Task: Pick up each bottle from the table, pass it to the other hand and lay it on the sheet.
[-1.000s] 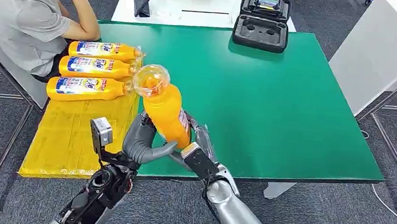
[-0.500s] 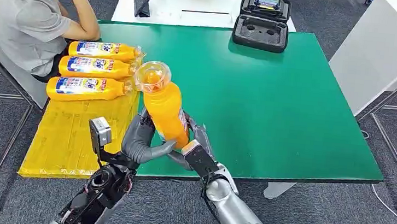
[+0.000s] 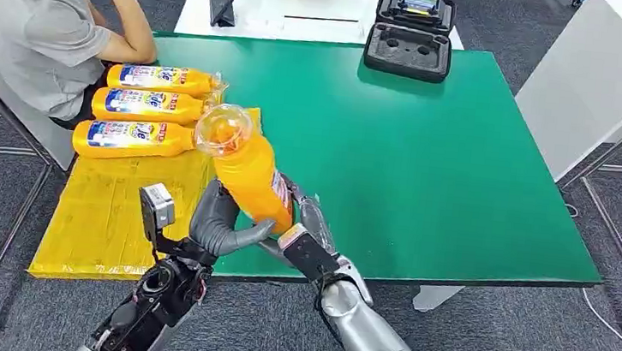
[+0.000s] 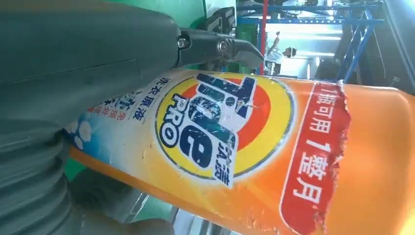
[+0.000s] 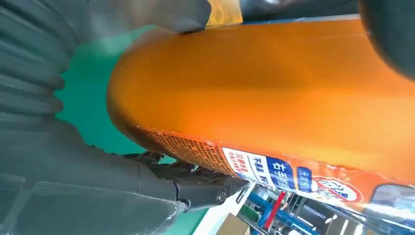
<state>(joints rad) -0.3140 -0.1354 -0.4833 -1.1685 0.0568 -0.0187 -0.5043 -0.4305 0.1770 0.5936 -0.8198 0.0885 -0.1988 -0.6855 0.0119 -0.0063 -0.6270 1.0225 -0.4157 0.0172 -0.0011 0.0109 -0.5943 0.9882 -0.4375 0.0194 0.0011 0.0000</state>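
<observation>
The right hand, with the left (image 3: 225, 223) open beside it, is wrapped around the base of an orange bottle (image 3: 247, 174), held above the table's (image 3: 429, 170) near edge and tilted toward 11 o'clock. Three bottles (image 3: 146, 105) lie on the sheet (image 3: 106, 216).

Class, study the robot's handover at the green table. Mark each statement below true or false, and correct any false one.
1. Both hands are on the orange detergent bottle. False: only the right hand grips its lower part; the left hand is open beside it.
2. Five bottles lie on the yellow sheet. False: three bottles lie there.
3. The held bottle is lying flat on the green table. False: it is raised and tilted, cap toward the sheet.
4. A black case sits at the table's far edge. True.
5. A seated person is beside the sheet. True.
</observation>
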